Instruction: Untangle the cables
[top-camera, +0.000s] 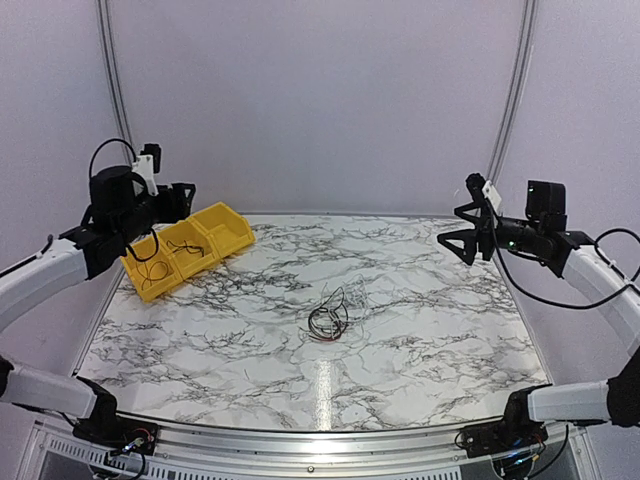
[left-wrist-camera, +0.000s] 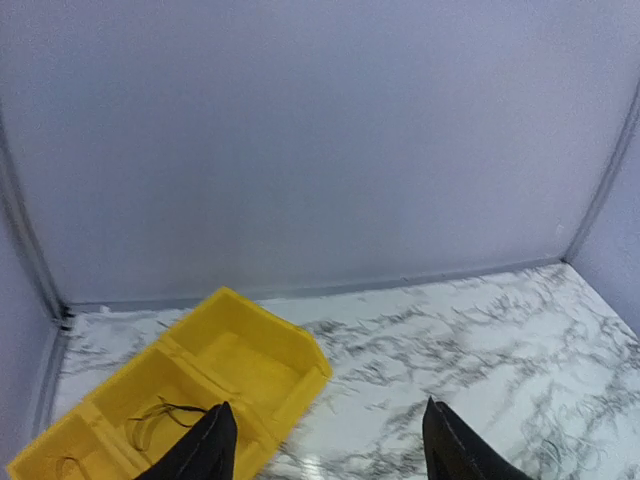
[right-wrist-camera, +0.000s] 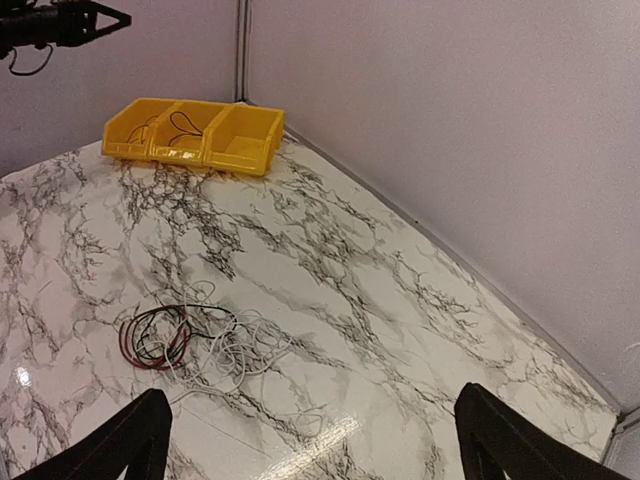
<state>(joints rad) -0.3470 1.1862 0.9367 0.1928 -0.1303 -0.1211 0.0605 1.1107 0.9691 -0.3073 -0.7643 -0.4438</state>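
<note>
The cables (top-camera: 328, 318) lie in a small tangle near the middle of the marble table. In the right wrist view they show as red and black loops (right-wrist-camera: 155, 335) mixed with thin white wire (right-wrist-camera: 230, 345). My right gripper (top-camera: 458, 225) hangs high over the table's right side, well away from the tangle. It is open and nothing lies between the fingers (right-wrist-camera: 312, 395). My left gripper (top-camera: 183, 200) hovers above the yellow bin (top-camera: 245, 237) at the far left, open and empty (left-wrist-camera: 327, 410). Thin dark wires (left-wrist-camera: 160, 415) lie in two of the bin's compartments.
The yellow bin (left-wrist-camera: 290, 335) has three compartments and stands slanted at the table's back left corner (right-wrist-camera: 250, 160). Pale walls enclose the table at the back and both sides. Thick black arm cables hang by each arm.
</note>
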